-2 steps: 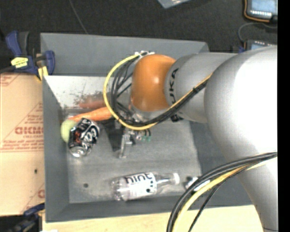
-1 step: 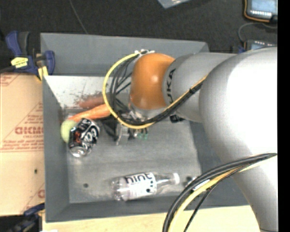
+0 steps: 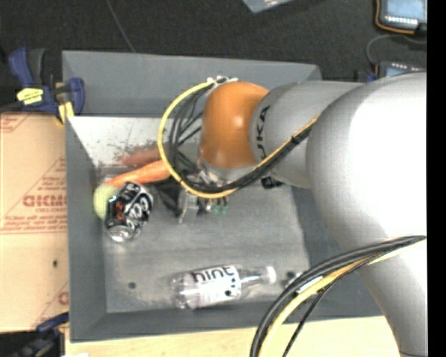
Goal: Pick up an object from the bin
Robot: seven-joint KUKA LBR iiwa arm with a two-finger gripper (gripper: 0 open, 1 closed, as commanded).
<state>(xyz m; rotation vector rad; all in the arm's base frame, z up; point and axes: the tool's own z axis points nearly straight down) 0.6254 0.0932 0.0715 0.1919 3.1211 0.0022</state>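
My gripper (image 3: 181, 201) hangs low over the bin's middle, just under the arm's orange cover and mostly hidden by it. Just left of it lies a crushed black, red and silver can (image 3: 128, 211). An orange carrot (image 3: 139, 173) lies slanted above the can, its thick end running under the cables near the gripper. A small pale green ball (image 3: 102, 199) rests against the can's left side by the bin's left wall.
A clear plastic bottle with "hint" on its label (image 3: 221, 285) lies on its side near the bin's front wall. The arm and its yellow cables cover the bin's right and back parts.
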